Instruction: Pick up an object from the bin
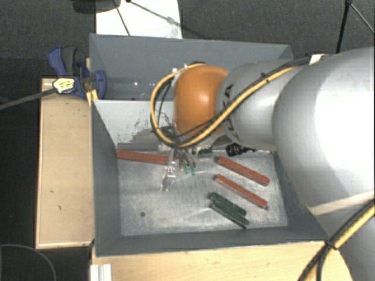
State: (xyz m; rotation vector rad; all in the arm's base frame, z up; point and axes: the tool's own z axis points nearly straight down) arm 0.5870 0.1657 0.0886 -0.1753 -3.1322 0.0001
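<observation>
My gripper (176,168) hangs low over the bin's floor, left of middle, under the arm's orange cover. Its left side is right by the right end of a red-brown bar (140,156), which lies flat along the back left of the floor. Whether it touches the bar is unclear. Two more red-brown bars lie to the gripper's right, one (243,170) further back and one (241,191) in front of it, both slanting down to the right. A dark green bar (229,209) lies near the front right.
The arm's large silver body covers the bin's right side and back right corner. The bin's sloping left wall rises close behind the left red-brown bar. Bare floor stretches in front of the gripper.
</observation>
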